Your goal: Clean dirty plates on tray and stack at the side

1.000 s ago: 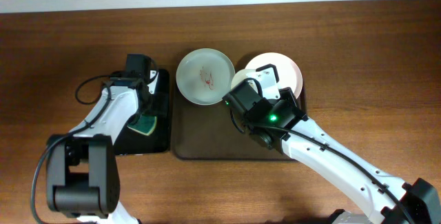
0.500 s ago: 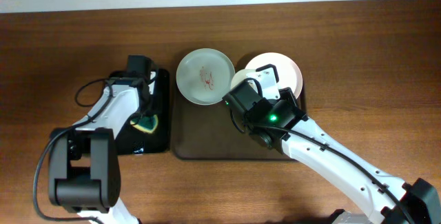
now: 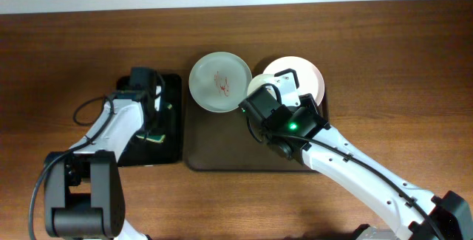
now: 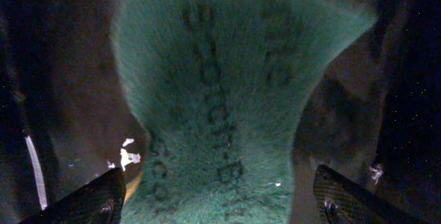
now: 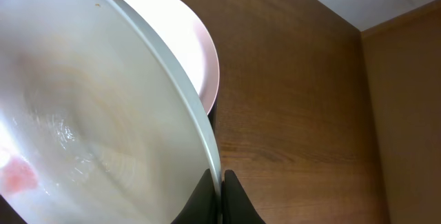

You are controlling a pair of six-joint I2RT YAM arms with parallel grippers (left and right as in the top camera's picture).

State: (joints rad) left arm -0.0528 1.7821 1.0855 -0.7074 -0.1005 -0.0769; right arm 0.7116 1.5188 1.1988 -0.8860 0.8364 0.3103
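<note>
The pale green plate (image 3: pixel 218 83) with a red sauce smear sits at the back of the dark brown tray (image 3: pixel 222 155). My right gripper (image 3: pixel 245 108) is shut on the rim of another pale plate to its right, and the right wrist view shows the rim (image 5: pixel 200 114) pinched between the fingers (image 5: pixel 222 186). The pinkish-white plate (image 3: pixel 304 76) lies on the tray's right and also shows in the right wrist view (image 5: pixel 189 41). My left gripper (image 4: pixel 217 200) is open, its fingers on either side of a green sponge (image 4: pixel 227 100).
A smaller black tray (image 3: pixel 168 151) lies left of the brown tray, holding the green sponge (image 3: pixel 154 137) under my left arm. The brown wooden table (image 3: pixel 384 63) surrounds both trays. A pale wall runs along the table's far edge.
My left arm has shifted slightly left and toward the front over the black tray, staying above the sponge. The right arm and the plates have not moved.
</note>
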